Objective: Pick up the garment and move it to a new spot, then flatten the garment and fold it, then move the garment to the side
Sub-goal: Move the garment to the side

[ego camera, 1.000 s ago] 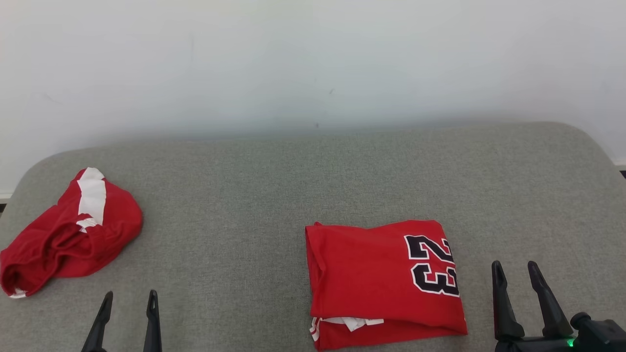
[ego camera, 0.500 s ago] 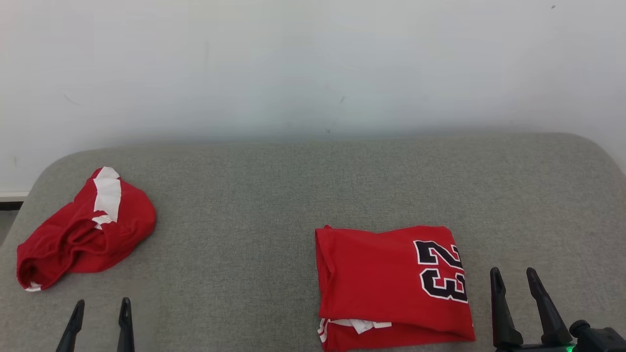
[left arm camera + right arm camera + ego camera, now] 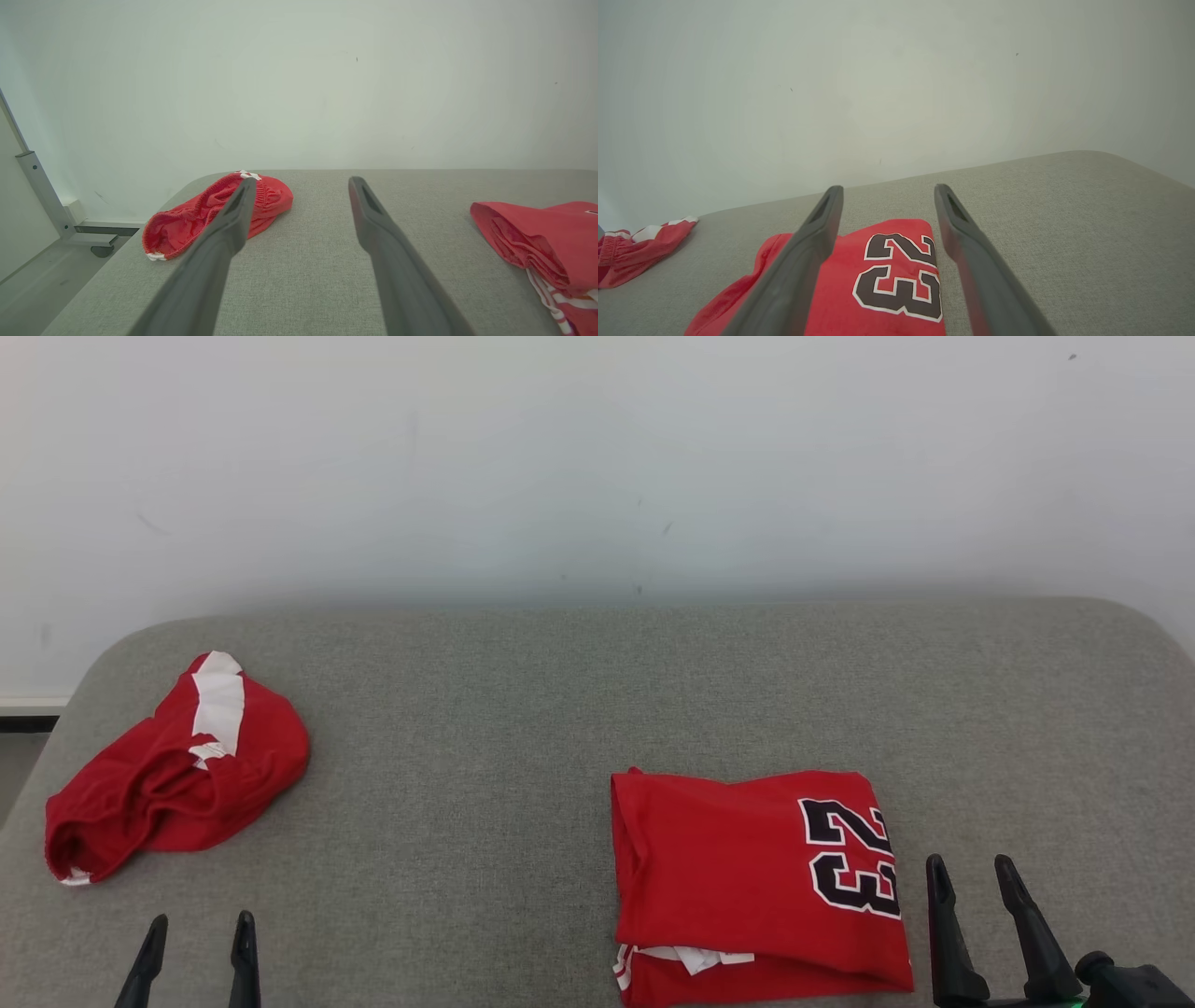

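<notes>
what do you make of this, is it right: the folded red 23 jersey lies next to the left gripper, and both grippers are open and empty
One thing is off: the folded red 23 jersey lies next to the right gripper, not the left gripper. The head view shows it just beside the right gripper's fingers. The rest holds: both grippers are open and empty.

surface: grey fabric-covered worktop with rounded corners (image 3: pixel 523 709) | right of centre, by the near edge: folded red jersey with black 23 (image 3: pixel 738 868), lying flat | far left: crumpled red-and-white shorts (image 3: pixel 168 775), bunched up, well apart
</notes>
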### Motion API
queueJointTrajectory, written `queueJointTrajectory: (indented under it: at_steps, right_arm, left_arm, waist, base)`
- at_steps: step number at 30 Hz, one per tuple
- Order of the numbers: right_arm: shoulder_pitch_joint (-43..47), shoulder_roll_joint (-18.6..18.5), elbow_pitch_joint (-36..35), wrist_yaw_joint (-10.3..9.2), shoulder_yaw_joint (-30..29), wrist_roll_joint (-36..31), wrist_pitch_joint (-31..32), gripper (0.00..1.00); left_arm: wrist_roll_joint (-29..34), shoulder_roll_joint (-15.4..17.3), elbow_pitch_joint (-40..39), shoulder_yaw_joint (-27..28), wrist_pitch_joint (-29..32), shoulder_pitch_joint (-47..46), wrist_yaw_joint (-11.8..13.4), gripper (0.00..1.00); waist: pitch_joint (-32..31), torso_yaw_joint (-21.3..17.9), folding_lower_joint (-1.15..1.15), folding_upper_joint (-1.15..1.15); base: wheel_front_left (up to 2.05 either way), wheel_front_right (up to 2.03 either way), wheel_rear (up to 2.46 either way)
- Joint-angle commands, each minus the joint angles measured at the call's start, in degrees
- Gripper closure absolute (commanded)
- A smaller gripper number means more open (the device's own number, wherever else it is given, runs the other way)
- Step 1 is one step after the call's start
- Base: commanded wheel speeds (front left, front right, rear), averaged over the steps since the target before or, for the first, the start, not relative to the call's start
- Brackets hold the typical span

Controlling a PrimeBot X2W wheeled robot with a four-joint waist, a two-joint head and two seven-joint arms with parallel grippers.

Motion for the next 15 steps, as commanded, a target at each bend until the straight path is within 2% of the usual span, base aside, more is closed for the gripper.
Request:
queueJointTrajectory:
  at_steps: [1,15]
  right_arm:
    - [0.08,-0.03,0.16,-0.14,0.10,-0.37,-0.16,0.00]
    - [0.09,-0.64,0.44,-0.14,0.31,-2.49,-0.15,0.00]
  left_arm:
    - [-0.17,0.23,-0.02,-0.28,-0.17,0.62,-0.06,0.00]
    - [0.97,0.20,1.26,-0.51,-0.17,0.78,-0.01,0.00]
  waist:
    - [0.02,-0.07,0.00,0.00]
    - [-0.13,-0.69,0.00,0.00]
  base:
    - [0.00,0.00,0.00]
    - [0.00,0.00,0.00]
